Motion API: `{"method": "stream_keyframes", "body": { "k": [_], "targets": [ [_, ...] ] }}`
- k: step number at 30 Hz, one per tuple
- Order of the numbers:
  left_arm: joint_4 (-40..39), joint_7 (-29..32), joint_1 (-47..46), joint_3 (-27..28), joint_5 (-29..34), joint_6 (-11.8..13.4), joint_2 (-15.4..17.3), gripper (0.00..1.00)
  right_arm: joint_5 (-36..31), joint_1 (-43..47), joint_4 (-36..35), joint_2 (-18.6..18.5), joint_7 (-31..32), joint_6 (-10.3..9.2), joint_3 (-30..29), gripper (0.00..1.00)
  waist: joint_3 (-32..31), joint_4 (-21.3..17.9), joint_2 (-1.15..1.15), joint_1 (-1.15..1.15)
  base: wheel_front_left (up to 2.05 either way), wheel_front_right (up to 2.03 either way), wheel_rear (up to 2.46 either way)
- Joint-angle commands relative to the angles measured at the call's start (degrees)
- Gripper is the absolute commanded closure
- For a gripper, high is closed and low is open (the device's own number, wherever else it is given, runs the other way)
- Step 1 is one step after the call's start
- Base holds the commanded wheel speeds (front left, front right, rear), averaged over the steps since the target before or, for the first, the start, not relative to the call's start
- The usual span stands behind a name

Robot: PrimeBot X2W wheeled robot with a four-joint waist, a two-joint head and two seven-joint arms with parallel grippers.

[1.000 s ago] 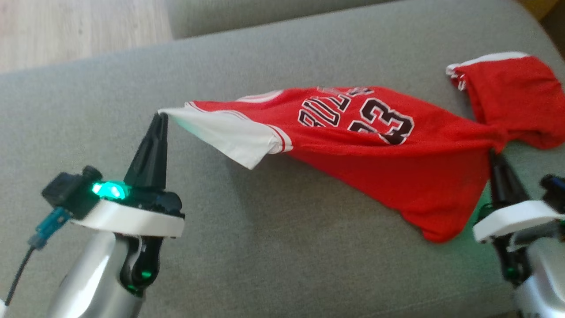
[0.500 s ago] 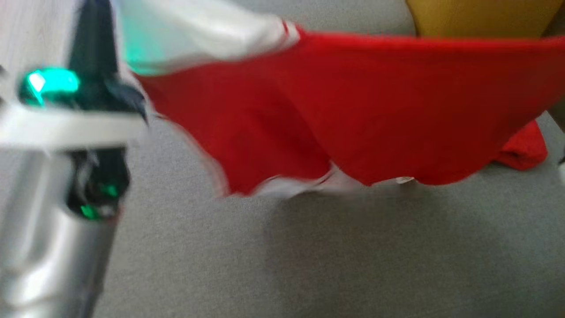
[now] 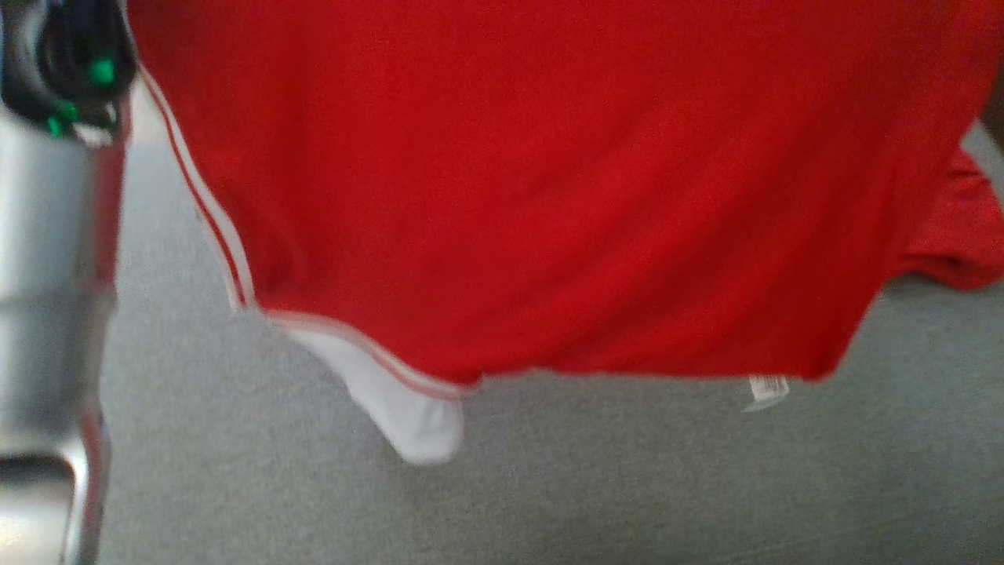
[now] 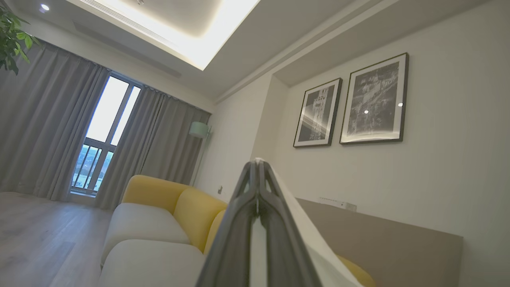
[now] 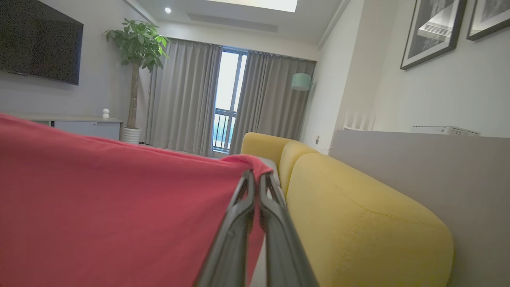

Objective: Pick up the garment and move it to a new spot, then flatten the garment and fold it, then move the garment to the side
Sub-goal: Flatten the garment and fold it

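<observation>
The head view is soft with motion blur, smearing the red jersey (image 3: pixel 549 196) and the grey sofa seat (image 3: pixel 549 486), where the cloth casts a faint shadow. Both wrist views are sharp but bent at the edges by the wide lens. They are evenly lit by a glowing ceiling recess (image 4: pixel 191 36) and a washed-out bright window (image 5: pixel 227 99), and small spotlight reflections glint on the framed prints (image 4: pixel 372 101).

sofa (image 5: pixel 358 223): yellow back, pale seat
pictures (image 4: pixel 374 99): two, framed, on wall
plant (image 5: pixel 137 44): beside grey curtains (image 5: pixel 183 95)
TV (image 5: pixel 40 44): dark, wall-mounted
</observation>
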Motion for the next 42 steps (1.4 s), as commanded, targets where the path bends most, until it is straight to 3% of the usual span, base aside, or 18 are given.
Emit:
{"method": "stream_keyframes", "body": {
  "k": [1,6,13,19,29,36,42],
  "targets": [
    [0.97,0.75,-4.47,1.16,0.81,-0.54,2.77,1.0,0.48,-3.66,0.47,-1.42,-0.63,-0.05,1.37,1.0,3.96,1.32,0.0,-0.01,0.0,0.0,0.0],
    [13.58,-2.2,-14.09,0.38,3.64,-2.32,2.59,1.0,0.68,-15.26,11.76,0.88,-6.18,-0.05,6.95,1.0,11.08,2.56,0.0,-0.01,0.0,0.0,0.0],
    [25.2,-11.71,-29.07,-1.43,6.96,-6.0,0.58,1.0,-3.91,-32.07,25.18,2.52,-19.55,-0.05,12.23,1.0,18.76,4.51,0.0,-0.01,0.0,0.0,0.0],
    [27.76,-14.55,-29.98,-3.49,5.21,-7.17,-0.66,1.0,-5.44,-35.29,30.72,1.55,-22.56,-0.05,16.08,1.0,21.54,6.35,0.0,-0.01,0.0,0.0,0.0],
    [23.1,-16.28,-13.97,-10.04,-2.0,-7.38,3.11,1.0,-0.67,-28.63,38.39,0.13,-24.57,-0.05,22.2,1.0,23.0,8.71,0.0,-0.01,0.0,0.0,0.0],
    [13.47,-16.65,4.68,-11.98,-7.22,-7.36,8.5,1.0,5.7,-14.98,34.73,-2.22,-24.74,-0.05,20.61,1.0,16.7,8.25,0.0,-0.01,0.0,0.0,0.0],
    [1.57,-16.04,23.35,-11.52,-10.04,-2.66,13.05,1.0,10.61,-0.79,29.71,-4.13,-24.75,-0.05,21.14,1.0,10.87,6.64,0.0,-0.01,0.0,0.0,0.0]
  ]
}}
